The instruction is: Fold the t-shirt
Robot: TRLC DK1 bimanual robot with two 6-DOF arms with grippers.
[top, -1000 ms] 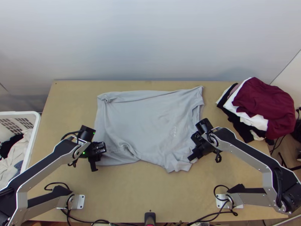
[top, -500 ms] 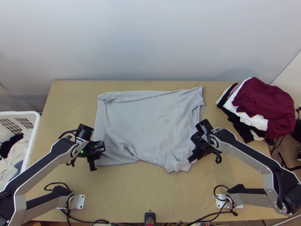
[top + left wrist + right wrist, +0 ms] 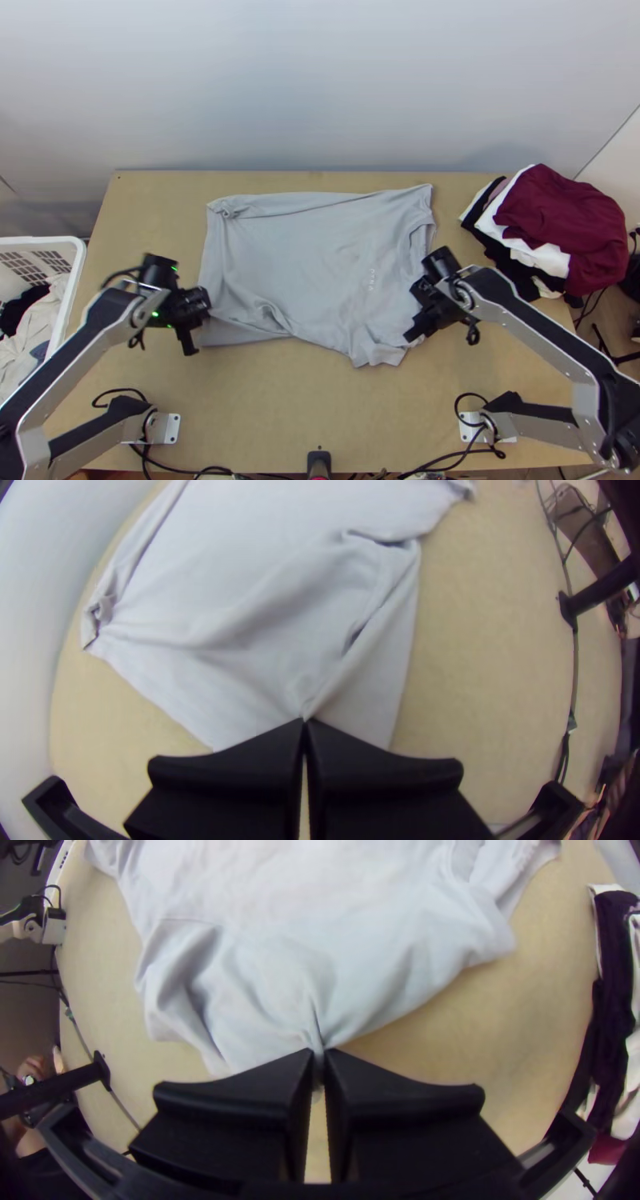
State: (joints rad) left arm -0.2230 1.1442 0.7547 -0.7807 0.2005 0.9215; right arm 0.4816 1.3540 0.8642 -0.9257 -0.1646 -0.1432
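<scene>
The light grey t-shirt [image 3: 312,256] lies mostly spread on the table, wrinkled along its near edge, with a bunched far left corner. At its near left part is my left gripper [image 3: 192,348]; in the left wrist view this gripper [image 3: 305,727] is shut on a pinch of the fabric, with creases running from it. At the near right, by the collar side, stands my right gripper [image 3: 410,334]. The right wrist view has this gripper [image 3: 320,1060] shut on a gathered bit of the shirt [image 3: 293,973].
A pile of clothes [image 3: 560,220], dark red on top, sits at the table's right edge. A white basket [image 3: 68,300] with clothes stands left of the table [image 3: 320,408]. Bare wood lies between the shirt and the arms' bases.
My left gripper has risen slightly, holding the shirt's near left part. My right gripper has shifted slightly to the right.
</scene>
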